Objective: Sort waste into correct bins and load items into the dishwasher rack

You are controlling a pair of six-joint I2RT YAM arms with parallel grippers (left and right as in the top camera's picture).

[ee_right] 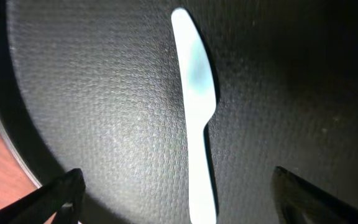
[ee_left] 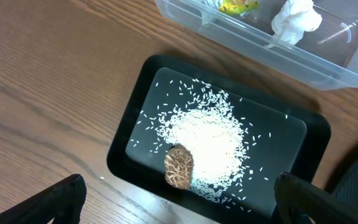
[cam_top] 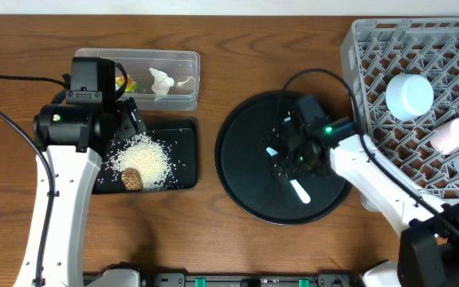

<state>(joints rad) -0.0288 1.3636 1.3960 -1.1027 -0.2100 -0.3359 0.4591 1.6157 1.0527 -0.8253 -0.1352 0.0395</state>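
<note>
White knife (ee_right: 194,106) on round black tray (ee_right: 92,124), directly beneath wide-open right hand (ee_right: 179,199)

Overhead view bright, even, sharp; left wrist view catches glare on the clear tub (ee_left: 316,65) at one o'clock; right wrist view dim, darkest toward three o'clock; white utensil (ee_right: 194,106) overexposed, soft-edged.

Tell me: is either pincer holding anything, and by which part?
Nothing is held: left pincer open over the rice, right pincer open over the white knife.
</note>
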